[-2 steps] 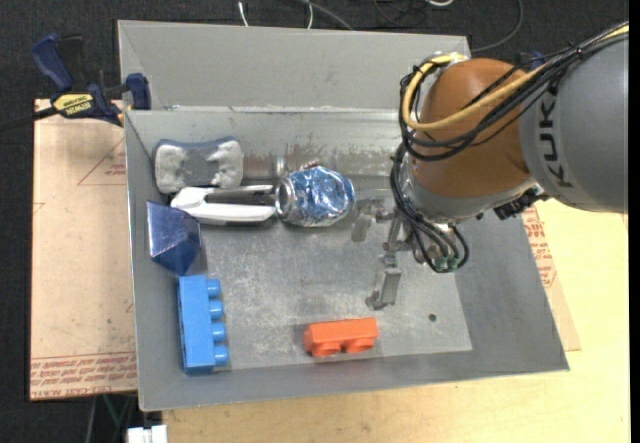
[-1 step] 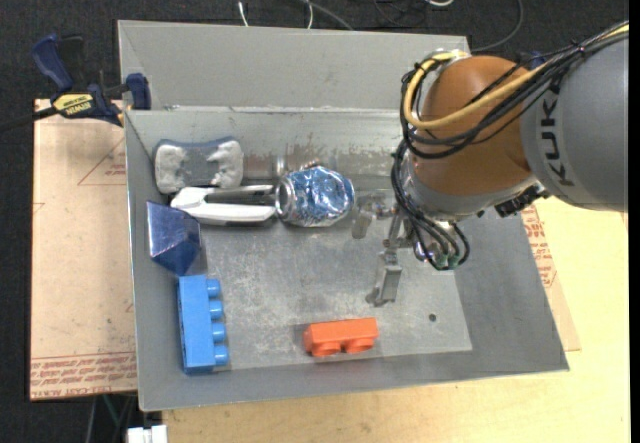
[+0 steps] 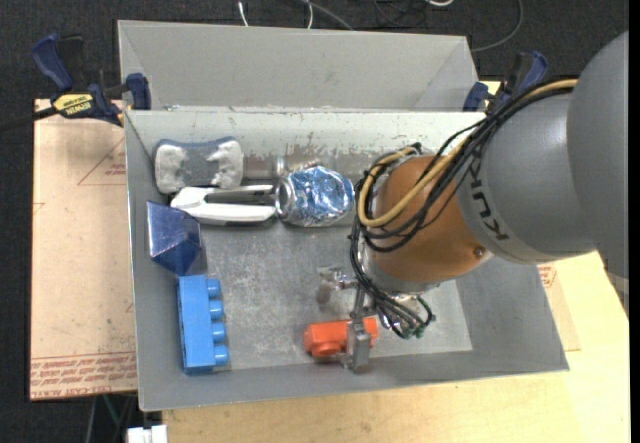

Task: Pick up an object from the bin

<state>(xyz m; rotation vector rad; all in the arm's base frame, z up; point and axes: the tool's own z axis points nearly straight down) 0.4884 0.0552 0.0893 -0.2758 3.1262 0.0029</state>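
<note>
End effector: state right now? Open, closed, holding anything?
End effector: cannot tell whether open or closed. It is down at the orange block, partly covering it; a grip on the block is not visible.

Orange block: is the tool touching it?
Cannot tell. In the camera view the tool overlaps the right end of the orange block from above, hiding any contact or gap.

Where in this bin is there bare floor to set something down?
The widest bare floor lies mid-bin, bordered by the blue toy brick on the left, the white plastic tool behind and the orange block by the gripper. The back-left is crowded: grey lump, foil ball, dark blue wedge.
</note>
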